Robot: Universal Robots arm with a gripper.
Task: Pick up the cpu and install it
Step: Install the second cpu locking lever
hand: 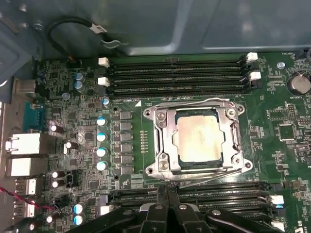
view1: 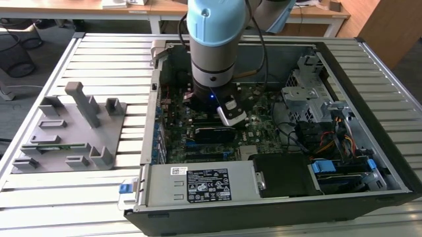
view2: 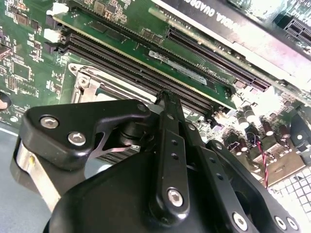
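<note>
The cpu (hand: 198, 139) sits seated in the motherboard socket (hand: 163, 141), while the empty end effector (hand: 167, 191), fingers clenched together, hovers just beside it.

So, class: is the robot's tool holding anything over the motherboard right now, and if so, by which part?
Nothing is held. The tool is closed and empty; the square silver-topped cpu already sits in the metal-framed socket of the green motherboard.

Even daylight, glare in places
</note>
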